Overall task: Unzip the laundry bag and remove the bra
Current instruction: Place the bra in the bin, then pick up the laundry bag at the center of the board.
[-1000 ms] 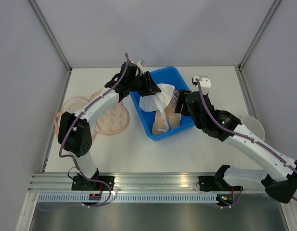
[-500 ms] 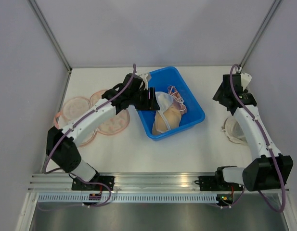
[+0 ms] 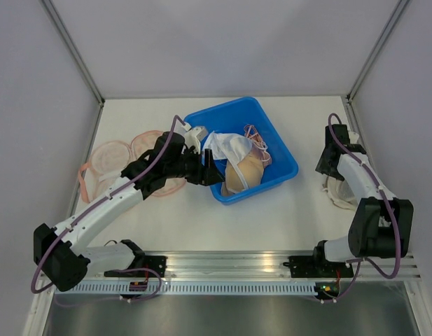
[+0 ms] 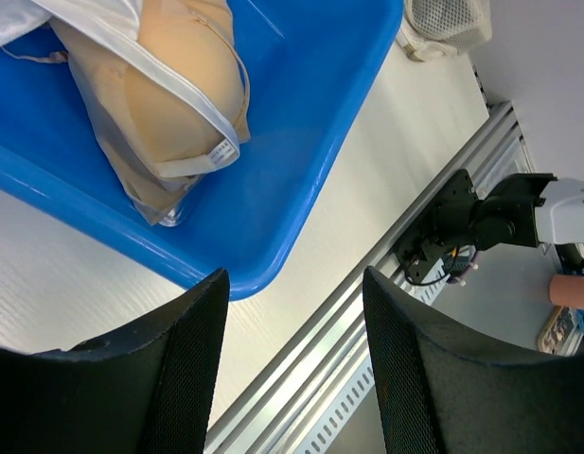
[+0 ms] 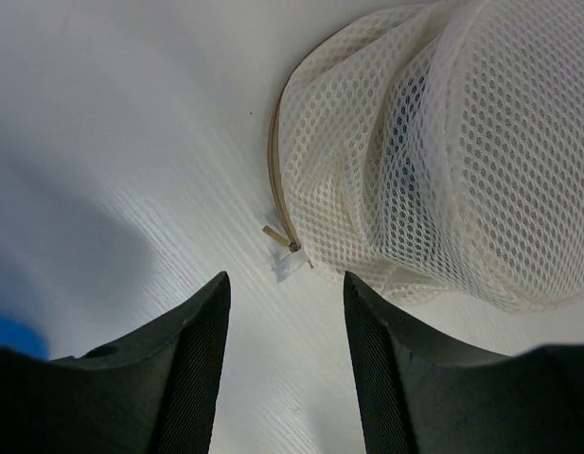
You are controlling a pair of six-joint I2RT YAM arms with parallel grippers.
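Note:
A white mesh laundry bag (image 5: 462, 151) lies on the table at the right (image 3: 339, 192). Its tan zipper edge ends in a small pull tab (image 5: 290, 263). What is inside the bag does not show. My right gripper (image 5: 287, 284) is open and empty just above the table, with the pull tab right in front of its fingertips; in the top view it (image 3: 328, 166) hangs at the bag's far left edge. My left gripper (image 4: 293, 284) is open and empty over the blue bin's near rim (image 4: 263, 274), at the bin's front left in the top view (image 3: 210, 170).
The blue bin (image 3: 286, 168) holds a beige bra (image 4: 168, 104), a white garment (image 3: 226, 145) and pink straps (image 3: 256, 136). Pink mesh bags (image 3: 110, 162) lie on the table at the left. The metal rail (image 3: 230, 264) runs along the near edge.
My right arm left the bin, swung to the far right and came down beside the white mesh bag. My left arm pulled back toward the bin's front left, and the white garment dropped into the bin.

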